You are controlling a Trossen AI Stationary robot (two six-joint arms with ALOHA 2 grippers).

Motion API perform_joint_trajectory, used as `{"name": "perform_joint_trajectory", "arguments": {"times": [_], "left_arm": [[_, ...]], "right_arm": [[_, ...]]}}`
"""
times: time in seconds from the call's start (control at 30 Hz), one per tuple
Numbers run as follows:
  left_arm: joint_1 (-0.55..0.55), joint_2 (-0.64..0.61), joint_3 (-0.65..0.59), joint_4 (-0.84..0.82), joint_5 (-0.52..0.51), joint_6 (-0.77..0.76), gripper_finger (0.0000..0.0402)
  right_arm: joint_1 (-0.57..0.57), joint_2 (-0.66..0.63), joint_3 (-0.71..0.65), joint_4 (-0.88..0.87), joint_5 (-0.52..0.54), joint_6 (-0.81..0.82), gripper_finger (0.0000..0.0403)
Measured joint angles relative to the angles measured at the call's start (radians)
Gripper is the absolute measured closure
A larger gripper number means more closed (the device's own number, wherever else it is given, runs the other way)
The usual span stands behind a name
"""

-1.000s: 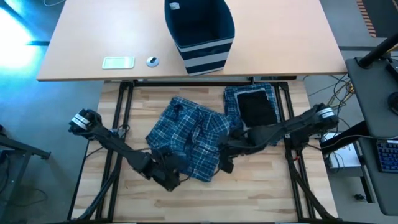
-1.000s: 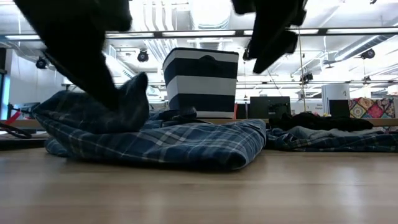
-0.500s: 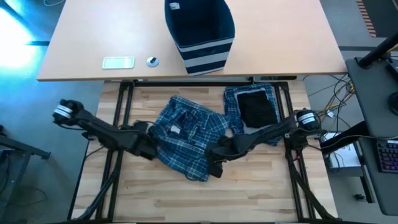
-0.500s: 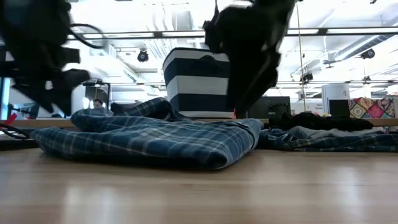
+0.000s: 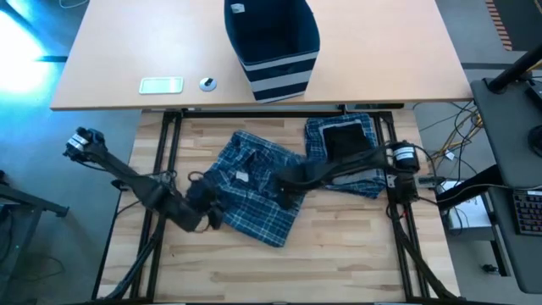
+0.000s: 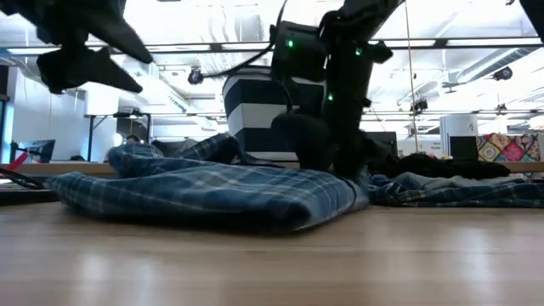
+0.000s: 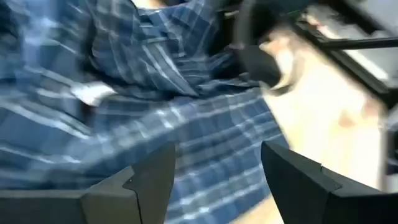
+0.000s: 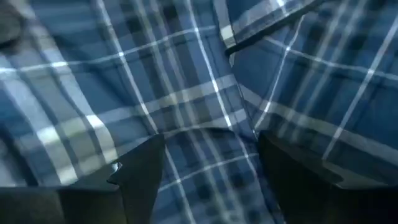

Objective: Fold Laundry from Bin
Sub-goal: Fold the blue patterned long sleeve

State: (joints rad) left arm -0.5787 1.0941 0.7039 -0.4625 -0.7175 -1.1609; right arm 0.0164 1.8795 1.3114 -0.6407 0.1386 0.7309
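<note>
A blue-and-white plaid garment [image 5: 254,191] lies folded on the wooden table [image 5: 339,246], its near edge a thick fold [image 6: 255,212]. My right gripper [image 5: 284,191] points down at the garment's right part [image 6: 327,157], fingers open, with plaid cloth filling its wrist view [image 8: 211,180]. My left gripper [image 5: 212,216] hangs open above and just left of the garment [image 6: 93,64] and faces it [image 7: 214,180]. A second plaid piece [image 5: 326,140] with a black piece [image 5: 349,146] on it lies at the far right. The navy striped bin [image 5: 273,51] stands on the far table. My right gripper comes at the plaid garment from above, slanting down. Its two fingers [image 8: 140,177] stand apart just over the cloth's right part [image 8: 205,118]. I cannot tell whether they touch it.
A white flat device [image 5: 161,85] and a small round object [image 5: 207,83] lie on the far table beside the bin. Black frame bars [image 5: 169,144] run beside the wooden table. Bare wood lies along the near edge [image 5: 279,271].
My left gripper has drawn back from the garment's near-left edge toward the table's left and has risen. The hump of cloth beside it has dropped flat. My right gripper has come down and moved toward the far left, over the garment.
</note>
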Motion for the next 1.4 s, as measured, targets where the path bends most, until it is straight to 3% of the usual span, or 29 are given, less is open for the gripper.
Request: {"name": "perform_joint_trajectory", "arguments": {"times": [0.13, 0.2, 0.27, 0.37, 0.5, 0.6, 0.7, 0.83, 0.93, 1.0, 1.1, 1.23, 1.4], "left_arm": [[-0.054, 0.107, -0.004, 0.073, 0.005, -0.104, 0.018], [-0.089, 0.166, 0.009, 0.073, 0.013, -0.17, 0.018], [-0.125, 0.225, 0.033, 0.07, 0.059, -0.199, 0.018], [-0.176, 0.292, 0.085, 0.013, 0.136, -0.242, 0.018], [-0.235, 0.343, 0.176, -0.238, 0.19, -0.426, 0.018], [-0.273, 0.343, 0.227, -0.44, 0.249, -0.597, 0.018], [-0.293, 0.311, 0.226, -0.524, 0.396, -0.731, 0.018], [-0.323, 0.274, 0.182, -0.387, 0.557, -0.803, 0.018], [-0.346, 0.276, 0.138, -0.176, 0.546, -0.813, 0.018], [-0.348, 0.299, 0.111, -0.071, 0.511, -0.79, 0.018], [-0.342, 0.319, 0.086, -0.074, 0.493, -0.788, 0.018], [-0.327, 0.257, 0.083, -0.216, 0.503, -0.791, 0.018], [-0.296, 0.056, 0.02, -0.306, 0.483, -0.739, 0.018]], "right_arm": [[0.084, 0.06, 0.024, 0.031, -0.272, 0.287, 0.0157], [0.147, 0.068, 0.068, 0.097, -0.383, 0.306, 0.016], [0.191, 0.052, 0.122, 0.084, -0.421, 0.266, 0.016], [0.196, -0.035, 0.201, -0.019, -0.375, 0.136, 0.0155], [0.181, -0.117, 0.212, -0.22, -0.165, -0.045, 0.0152], [0.182, -0.118, 0.174, -0.286, -0.11, -0.057, 0.0152], [0.201, -0.112, 0.109, -0.258, -0.081, 0.019, 0.0152], [0.299, -0.054, 0.043, -0.239, -0.1, 0.247, 0.0158], [0.382, -0.034, 0.023, -0.192, -0.152, 0.423, 0.0164], [0.42, -0.032, 0.011, -0.033, -0.203, 0.509, 0.0164], [0.447, -0.036, 0.006, 0.165, -0.219, 0.543, 0.016], [0.433, -0.125, 0.029, 0.129, -0.153, 0.388, 0.0149], [0.398, -0.262, 0.026, -0.027, -0.094, 0.009, 0.0132]]}}
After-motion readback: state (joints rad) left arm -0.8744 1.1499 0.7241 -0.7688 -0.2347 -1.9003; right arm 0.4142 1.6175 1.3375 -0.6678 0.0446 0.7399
